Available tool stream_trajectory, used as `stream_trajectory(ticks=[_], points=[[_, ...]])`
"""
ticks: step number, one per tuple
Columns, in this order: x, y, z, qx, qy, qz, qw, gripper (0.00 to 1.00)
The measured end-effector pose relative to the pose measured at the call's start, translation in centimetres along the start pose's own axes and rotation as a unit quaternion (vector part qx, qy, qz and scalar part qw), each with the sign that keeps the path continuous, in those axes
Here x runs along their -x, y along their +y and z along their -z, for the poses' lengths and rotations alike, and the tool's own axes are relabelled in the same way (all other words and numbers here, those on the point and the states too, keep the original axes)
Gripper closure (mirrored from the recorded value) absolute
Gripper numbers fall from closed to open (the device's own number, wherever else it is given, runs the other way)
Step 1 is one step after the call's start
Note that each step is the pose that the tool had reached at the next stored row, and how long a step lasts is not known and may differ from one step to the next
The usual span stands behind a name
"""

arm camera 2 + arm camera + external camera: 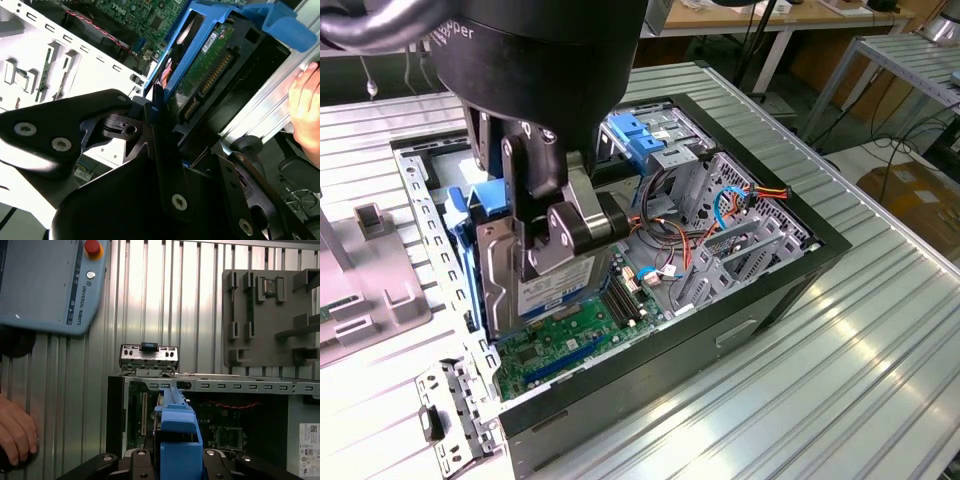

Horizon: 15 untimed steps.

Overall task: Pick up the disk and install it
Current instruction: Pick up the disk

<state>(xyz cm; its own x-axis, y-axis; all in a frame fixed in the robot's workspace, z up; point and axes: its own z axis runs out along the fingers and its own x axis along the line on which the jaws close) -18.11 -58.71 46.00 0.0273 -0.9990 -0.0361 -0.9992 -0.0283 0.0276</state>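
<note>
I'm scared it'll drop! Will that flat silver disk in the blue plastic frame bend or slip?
Probably stiff: the flat silver metal disk sits on edge in the black gripper without sagging. Its metal body looks heavy for its size. The smooth blue plastic carrier might slip in a loose grip.

The open computer case [740, 320] lies on the ribbed metal bench [840, 400]. Over the end of the case at the exterior view's left hangs the black gripper [535, 250], and its fingers [565, 235] are closed on the disk [515, 285]. The disk stands on its edge, a little tilted, with its lower part inside the case, just above the green board [570, 340]. Its blue carrier [460, 225] shows on the side nearest the case's wall. In the middle of the case lie orange, red and blue cables [720, 200]. Outside the case, beside that same end, stands a grey fixture [370, 290].
</note>
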Motion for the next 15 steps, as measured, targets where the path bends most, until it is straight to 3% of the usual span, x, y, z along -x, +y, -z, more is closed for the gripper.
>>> stream_trajectory(ticks=[15], points=[[-0.03, -1.20, 0.02, 0.0000, 0.0000, 0.000, 1.00000, 0.64]])
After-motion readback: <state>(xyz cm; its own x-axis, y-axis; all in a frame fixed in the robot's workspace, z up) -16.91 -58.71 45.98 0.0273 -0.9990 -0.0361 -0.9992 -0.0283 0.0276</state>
